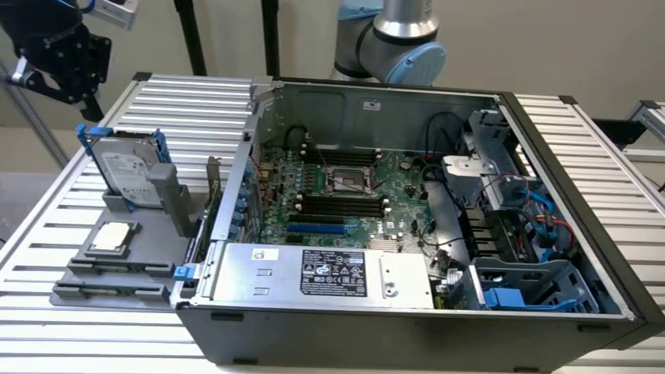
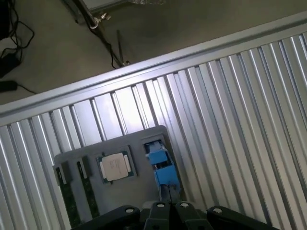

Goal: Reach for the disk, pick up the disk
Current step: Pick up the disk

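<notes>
Upright on edge, slightly tilted, in slot of grey holder (image 1: 156, 245) at exterior view's left: silver-grey disk (image 1: 129, 173), white label, blue caddy frame.

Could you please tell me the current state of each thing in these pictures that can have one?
the disk: standing upright in the grey holder, not gripped.
CPU chip: lying flat on the grey holder.
gripper: raised above the table, apart from the disk.
computer case: lying on its side, open, side panel off.
power supply: seated inside the computer case.
</notes>
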Controlling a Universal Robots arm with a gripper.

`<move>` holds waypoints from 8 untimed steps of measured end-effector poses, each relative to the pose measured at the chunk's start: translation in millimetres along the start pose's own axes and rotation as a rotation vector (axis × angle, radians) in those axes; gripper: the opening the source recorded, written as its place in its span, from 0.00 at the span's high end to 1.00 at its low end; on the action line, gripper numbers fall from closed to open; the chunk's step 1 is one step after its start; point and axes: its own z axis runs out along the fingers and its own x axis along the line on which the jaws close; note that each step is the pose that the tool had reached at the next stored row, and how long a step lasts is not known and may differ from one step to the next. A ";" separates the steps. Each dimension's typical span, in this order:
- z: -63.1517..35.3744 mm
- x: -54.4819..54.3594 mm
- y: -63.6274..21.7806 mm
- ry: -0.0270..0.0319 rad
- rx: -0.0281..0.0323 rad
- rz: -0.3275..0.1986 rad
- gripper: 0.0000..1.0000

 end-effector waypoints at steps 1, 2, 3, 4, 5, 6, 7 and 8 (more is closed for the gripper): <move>0.1 0.0 0.0 0.0002 0.0000 -0.018 0.89; 0.1 0.0 0.0 0.0004 0.0000 -0.036 0.89; 0.1 0.0 0.0 0.0006 -0.0001 -0.054 0.89; 0.2 0.0 0.0 0.0008 -0.0001 -0.072 0.89; 0.3 0.0 0.0 0.0011 -0.0002 -0.090 0.89; 0.3 0.0 0.0 0.0013 -0.0002 -0.109 0.89; 0.4 0.0 0.0 0.0014 -0.0003 -0.127 0.89; 0.5 0.0 0.0 0.0017 -0.0003 -0.145 0.89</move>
